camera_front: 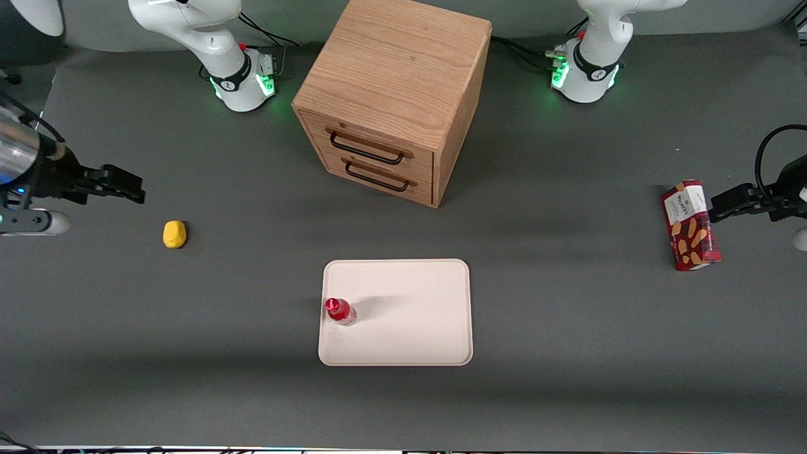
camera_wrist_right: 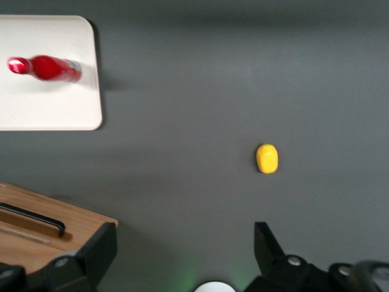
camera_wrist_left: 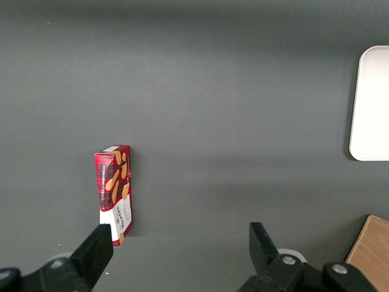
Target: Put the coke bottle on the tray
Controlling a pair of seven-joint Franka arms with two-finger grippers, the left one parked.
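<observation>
The coke bottle (camera_front: 340, 311) stands upright on the cream-white tray (camera_front: 410, 328), close to the tray edge that faces the working arm's end of the table. Its red cap and red label also show in the right wrist view as the coke bottle (camera_wrist_right: 44, 67) on the tray (camera_wrist_right: 55, 106). My gripper (camera_front: 129, 187) hangs open and empty high over the working arm's end of the table, well away from the tray. In its own wrist view the gripper (camera_wrist_right: 182, 246) has its two black fingers spread wide with only bare mat between them.
A wooden drawer cabinet (camera_front: 394, 94) with two black handles stands farther from the front camera than the tray. A yellow lump (camera_front: 174, 234) lies on the mat near my gripper. A red snack box (camera_front: 690, 225) lies toward the parked arm's end.
</observation>
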